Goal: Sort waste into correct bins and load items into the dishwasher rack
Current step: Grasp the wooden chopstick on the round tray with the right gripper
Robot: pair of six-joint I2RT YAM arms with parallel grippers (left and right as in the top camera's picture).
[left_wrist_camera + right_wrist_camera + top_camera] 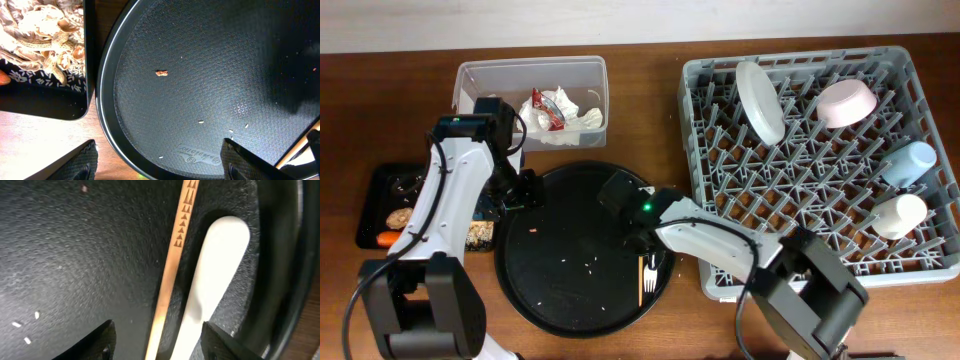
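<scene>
My right gripper is open low over the round black tray's right side. A wooden chopstick and the white fork's handle lie between its fingers; both also show in the overhead view, the fork beside the chopsticks. My left gripper is open and empty, straddling the round tray's left rim. A small brown lump and pale grains lie on that tray. The rack holds the plate, pink bowl, blue cup and white cup.
The clear tub at the back holds the napkin and red-and-white wrapper. The shallow black tray at the left holds food scraps and the carrot. The round black tray fills the middle.
</scene>
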